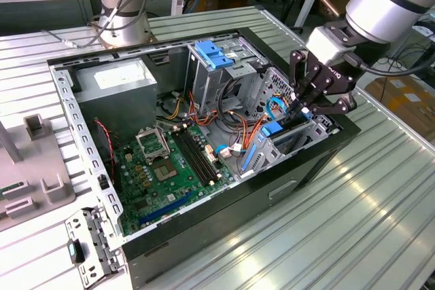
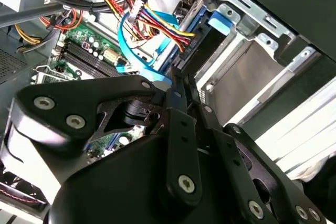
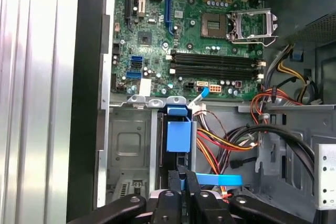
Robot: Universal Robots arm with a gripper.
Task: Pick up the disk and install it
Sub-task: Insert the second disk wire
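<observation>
- Exterior view: the black hand (image 1: 307, 109) reaches down into the open computer case (image 1: 224, 229) at its end toward the exterior view's right, over the lower drive cage (image 1: 289, 144).
- Its fingers (image 3: 178, 179) sit close together, clamped on the upper edge of the disk (image 3: 177, 136), which stands on edge in the cage slot; the blue carrier frame shows in both wrist views, and the dark drive body is mostly hidden by it and by the hand's linkage.
- Just beside the hand, a light-blue flat data cable (image 2: 126, 51) and a bundle of red, yellow and orange power wires (image 2: 157, 22) hang across the gap next to the cage, crowding that side of the slot.
- The cage's bare metal wall (image 3: 123, 145) flanks the disk on the other side.
- Farther out lies the green motherboard (image 1: 163, 168) with its black memory slots (image 3: 215, 64) and open processor socket (image 3: 214, 23).
- At the far end sit an upper drive bay with a light-blue bracket (image 1: 214, 53) and the grey power supply (image 1: 119, 79).
- The case rests on a ribbed metal tabletop (image 1: 367, 215).
</observation>
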